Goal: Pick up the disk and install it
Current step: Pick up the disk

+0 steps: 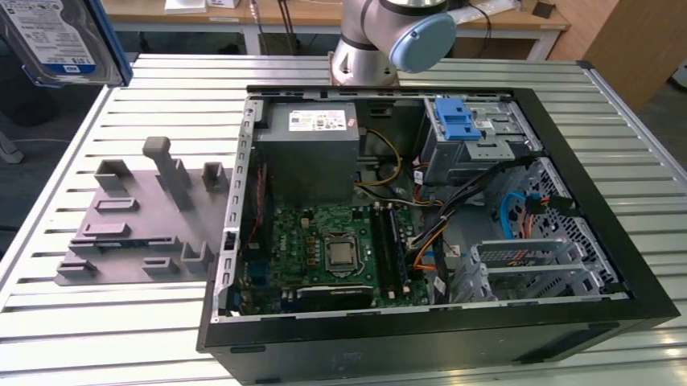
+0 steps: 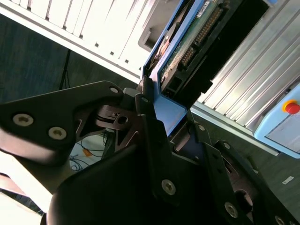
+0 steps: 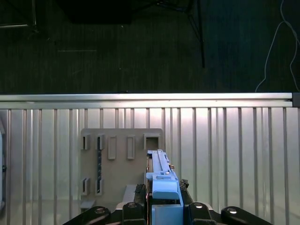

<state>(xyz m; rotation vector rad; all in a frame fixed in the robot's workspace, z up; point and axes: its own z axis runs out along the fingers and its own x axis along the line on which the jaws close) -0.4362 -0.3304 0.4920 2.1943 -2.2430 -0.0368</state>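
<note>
As one gripper [image 3: 164, 209] holds one disk [image 3: 159, 171], one case [image 1: 429, 331]

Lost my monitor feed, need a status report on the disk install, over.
Gripper shut on the disk. Disk in the air above the grey fixture, outside the open computer case. Nothing blocking seen.

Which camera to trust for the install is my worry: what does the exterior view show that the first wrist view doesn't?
The exterior view adds the open computer case with its motherboard, grey power-supply box and perforated cage with a blue latch, plus the arm's base.

The first wrist view adds the gripper shut on the disk, seen edge-on, and the dark floor past the table edge.

Both share the disk, label-side at the exterior view's left, the grey holder and the slatted table.
</note>
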